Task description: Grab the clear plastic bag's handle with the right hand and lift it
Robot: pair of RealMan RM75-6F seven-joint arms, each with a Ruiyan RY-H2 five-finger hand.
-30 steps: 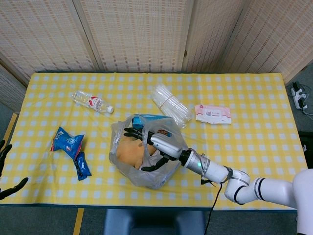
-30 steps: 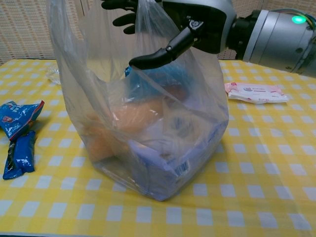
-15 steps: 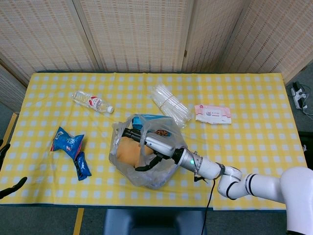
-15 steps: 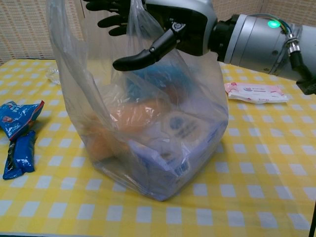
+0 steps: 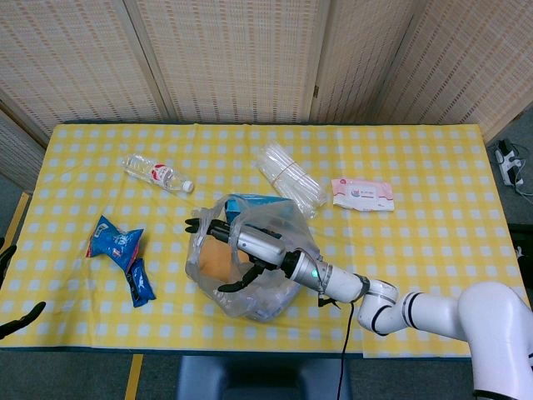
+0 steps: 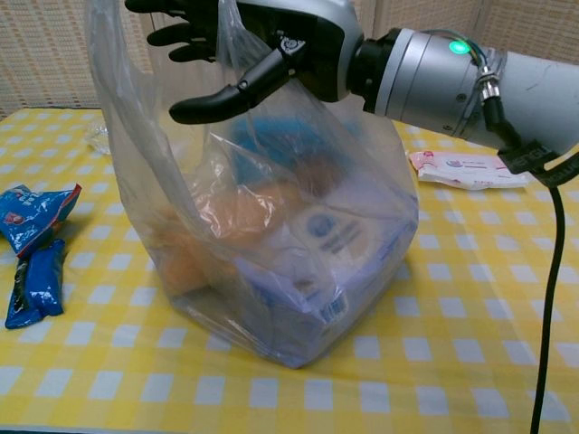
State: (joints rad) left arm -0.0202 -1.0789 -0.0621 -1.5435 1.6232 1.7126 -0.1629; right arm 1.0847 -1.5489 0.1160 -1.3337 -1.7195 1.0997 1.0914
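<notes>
The clear plastic bag (image 5: 255, 287) (image 6: 271, 244) stands near the table's front edge, holding an orange item, a blue packet and a box. My right hand (image 5: 240, 250) (image 6: 262, 45) reaches leftward across the bag's mouth. A strip of the bag's handle (image 6: 230, 36) runs up between its outstretched fingers and its thumb. The fingers are spread, the thumb is apart from them, and nothing is clamped. In the chest view the bag's base rests on the tablecloth. My left hand (image 5: 17, 317) hangs off the table's front left corner with fingers apart, holding nothing.
A water bottle (image 5: 156, 173) lies at the back left. Blue snack packets (image 5: 117, 246) (image 6: 32, 221) lie left of the bag. A bundle of clear plastic (image 5: 290, 177) and a pack of wet wipes (image 5: 362, 193) (image 6: 466, 169) lie behind and right of it on the yellow checked table (image 5: 433, 150).
My right hand and forearm have slid leftward over the bag's mouth, so the handle strip now lies deeper between fingers and thumb. The bag's contents stayed in place.
</notes>
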